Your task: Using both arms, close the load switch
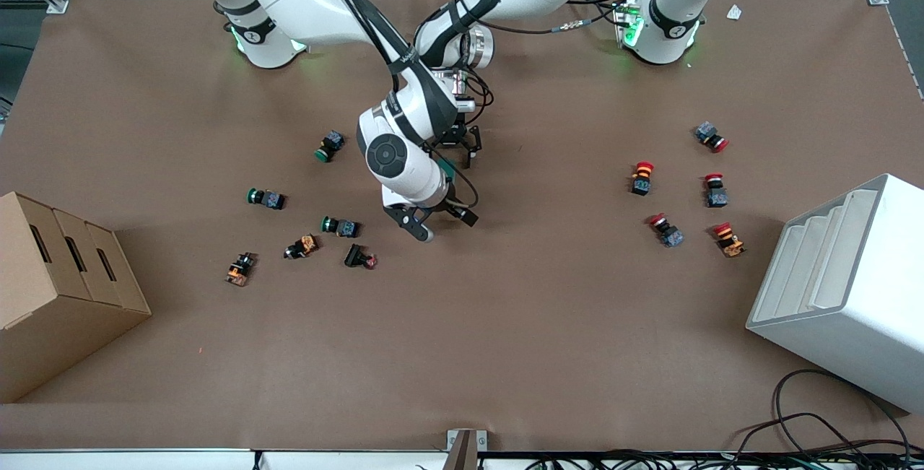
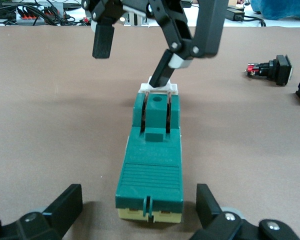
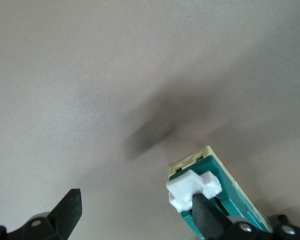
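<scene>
Load switch between left jaws

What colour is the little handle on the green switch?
White. The handle on the load switch shows best in the right wrist view.

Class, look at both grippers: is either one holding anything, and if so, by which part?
Neither grips anything. The left gripper is open astride the load switch; the right gripper is open, one finger touching its white handle.

Load switch dark green, white lever, cream base; table brown.
</scene>
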Robot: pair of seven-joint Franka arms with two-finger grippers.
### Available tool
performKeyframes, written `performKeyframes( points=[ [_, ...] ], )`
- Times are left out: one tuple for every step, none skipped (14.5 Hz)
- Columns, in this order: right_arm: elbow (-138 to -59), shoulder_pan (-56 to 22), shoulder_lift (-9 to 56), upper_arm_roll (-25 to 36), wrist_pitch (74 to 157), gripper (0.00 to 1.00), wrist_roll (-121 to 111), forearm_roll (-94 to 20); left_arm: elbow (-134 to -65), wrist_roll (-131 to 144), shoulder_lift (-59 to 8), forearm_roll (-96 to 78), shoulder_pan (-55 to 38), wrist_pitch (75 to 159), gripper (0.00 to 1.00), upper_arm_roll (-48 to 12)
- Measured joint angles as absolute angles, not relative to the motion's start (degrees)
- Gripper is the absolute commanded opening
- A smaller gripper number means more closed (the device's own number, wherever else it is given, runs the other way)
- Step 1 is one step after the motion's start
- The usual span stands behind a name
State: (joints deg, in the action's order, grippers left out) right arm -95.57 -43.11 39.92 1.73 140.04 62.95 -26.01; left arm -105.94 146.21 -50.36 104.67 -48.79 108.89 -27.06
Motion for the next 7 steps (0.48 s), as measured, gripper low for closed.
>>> performKeyframes(
  points=[
    [-95.6, -43.0, 40.2, 1.7, 140.4, 1.0, 62.4, -26.0, -105.9, 146.2, -50.4, 104.7, -48.8, 108.9, 1.0, -27.1],
    [-95.5, -42.7, 40.4, 1.8, 140.7, 1.0, 61.9, -26.0, -105.9, 146.2, -50.4, 104.7, -48.8, 108.9, 1.0, -27.1],
    [-95.4, -42.2, 40.4, 1.8, 140.8, 1.0, 61.2, -26.0, -105.9, 146.2, -50.4, 104.7, -48.8, 108.9, 1.0, -27.1],
    [-95.3, -41.5, 40.4, 1.9, 140.8, 1.0, 60.4, -26.0, -105.9, 146.2, -50.4, 104.7, -48.8, 108.9, 1.0, -27.1],
    [-95.1, -40.4, 40.4, 2.0, 140.2, 1.0, 59.3, -25.9, -105.9, 146.2, -50.4, 104.7, -48.8, 108.9, 1.0, -27.1],
    [-94.6, -39.1, 40.4, 2.2, 138.2, 1.0, 57.7, -25.8, -105.9, 146.2, -50.4, 104.7, -48.8, 108.9, 1.0, -27.1],
    [-94.0, -37.8, 40.0, 2.4, 135.6, 1.0, 55.7, -25.7, -105.9, 146.2, -50.4, 104.7, -48.8, 108.9, 1.0, -27.1]
  ],
)
